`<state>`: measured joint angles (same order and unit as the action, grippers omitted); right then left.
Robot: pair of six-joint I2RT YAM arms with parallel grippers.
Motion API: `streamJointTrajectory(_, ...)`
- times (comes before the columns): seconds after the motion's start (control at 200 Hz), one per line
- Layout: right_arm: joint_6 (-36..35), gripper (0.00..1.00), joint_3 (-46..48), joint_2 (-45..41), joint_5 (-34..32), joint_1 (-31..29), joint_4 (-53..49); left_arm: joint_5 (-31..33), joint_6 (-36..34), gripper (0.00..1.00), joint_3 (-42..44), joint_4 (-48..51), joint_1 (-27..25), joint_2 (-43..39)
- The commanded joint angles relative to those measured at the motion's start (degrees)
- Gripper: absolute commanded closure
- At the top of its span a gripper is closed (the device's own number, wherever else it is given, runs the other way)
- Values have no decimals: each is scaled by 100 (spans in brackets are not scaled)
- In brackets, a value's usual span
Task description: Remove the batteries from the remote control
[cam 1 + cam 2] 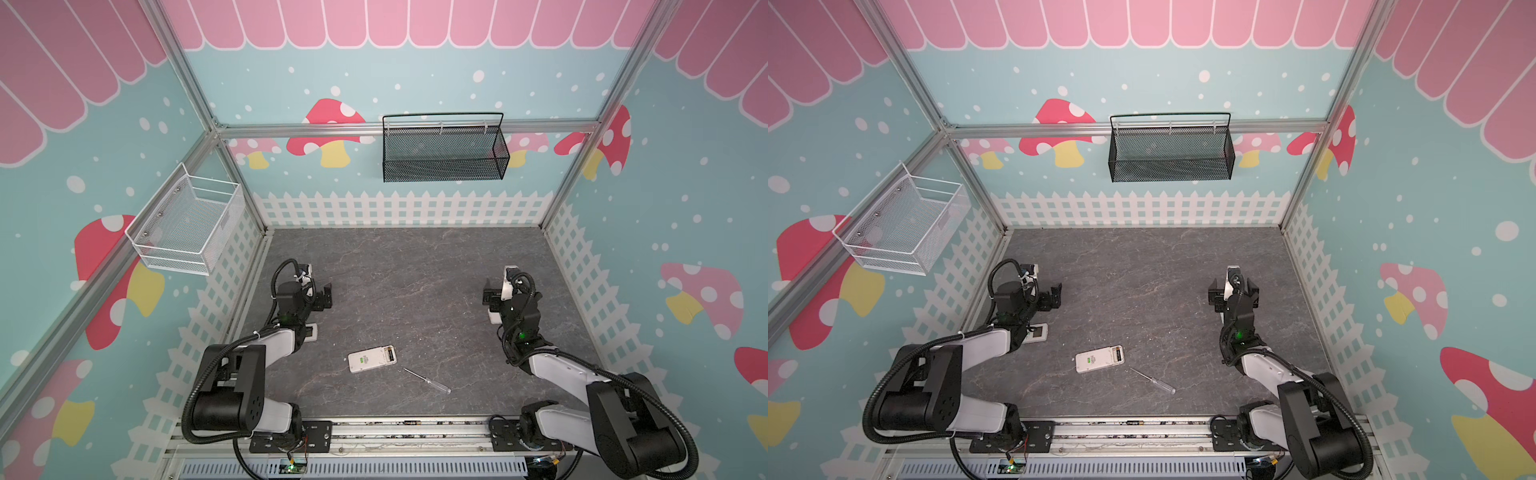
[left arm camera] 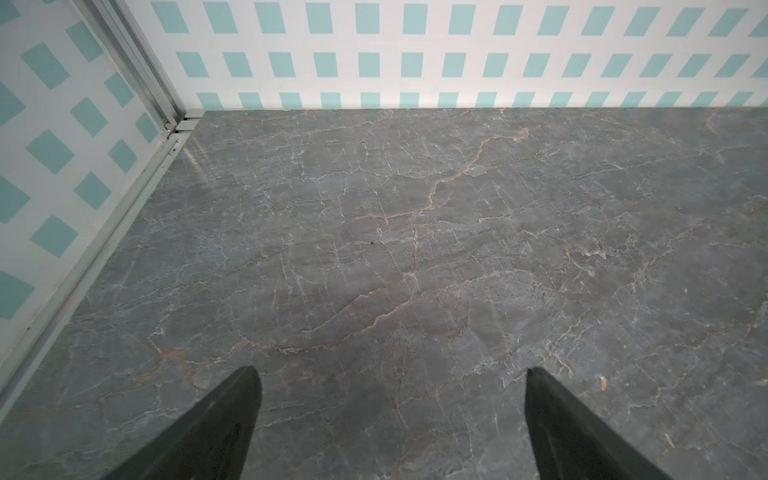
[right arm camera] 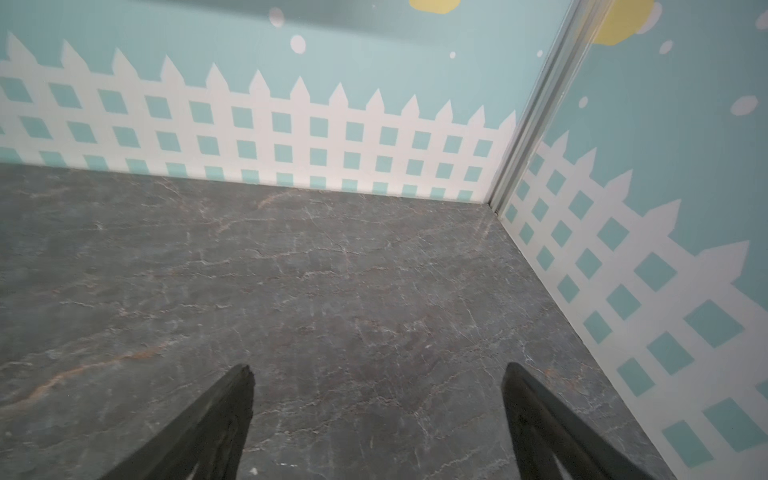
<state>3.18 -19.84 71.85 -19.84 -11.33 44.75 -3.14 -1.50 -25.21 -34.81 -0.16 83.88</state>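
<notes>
Two arms flank the grey veined stone-pattern table (image 1: 415, 266), one at each side. Check the left tool (image 2: 392, 370): in the left wrist view its black fingers stand wide apart over bare table, released and holding nothing. Check the right tool (image 3: 376, 365): in the right wrist view its fingers are likewise spread, released, with nothing between them.

Locate the flat white rectangular remote control (image 1: 372, 360) near the front middle of the table in both top views. It lies back-up with its green label showing, well apart from both tools. Its battery recess, at the end toward the right arm, is uncovered. The slim dark and gold-yellow batteries (image 1: 390, 355) lie inside it; you cannot tell their count.

A thin clear-handled screwdriver (image 1: 428, 381) lies near the remote control on its right-arm side, not touching it. A second white remote with a grey screen (image 1: 311, 332) lies partly under the left arm.
</notes>
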Motion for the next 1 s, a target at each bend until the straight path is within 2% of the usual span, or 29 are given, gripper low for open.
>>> streamJointTrajectory(0.0, -467, 6, 193, 262, 119, 195, 808, 31, 74, 1, 551, -1908, -59, 293)
streamJointTrajectory(0.055, -562, 6, 249, 426, 285, 305, 1084, 114, 133, 1, 641, -2296, -62, 418)
streamJointTrajectory(0.12, -607, 6, 275, 694, 391, 428, 1361, 381, 236, 0, 383, -1617, -63, 328)
streamJointTrajectory(0.17, -610, 6, 325, 886, 548, 527, 1601, 797, 407, 0, 208, -1460, -47, 435)
streamJointTrajectory(0.295, -575, 6, 433, 1360, 739, 699, 2269, 792, 426, 1, 223, -1473, -27, 418)
streamJointTrajectory(0.51, -207, 7, 411, 1349, 1186, 1088, 2116, 794, 440, 1, 219, -1440, -28, 395)
streamJointTrajectory(0.655, -206, 7, 477, 1356, 1189, 1098, 2224, 790, 439, 1, 219, -1443, -28, 393)
streamJointTrajectory(0.745, -223, 4, 908, 1653, 1006, 1103, 3400, 802, 440, 1, 226, -1441, -26, 393)
streamJointTrajectory(0.795, -42, 3, 826, 1426, 883, 1106, 2807, 813, 439, 0, 227, -1441, -34, 388)
streamJointTrajectory(0.851, -152, 2, 909, 1619, 874, 1107, 3329, 815, 431, 1, 228, -1441, -35, 393)
streamJointTrajectory(0.906, -71, 2, 835, 1454, 868, 1102, 2873, 823, 431, 1, 227, -1442, -34, 393)
streamJointTrajectory(0.956, -136, 2, 933, 1576, 855, 1091, 3310, 823, 431, 1, 227, -1447, -37, 394)
streamJointTrajectory(0.991, -122, 2, 892, 1529, 835, 1089, 3131, 819, 429, 1, 227, -1447, -38, 393)
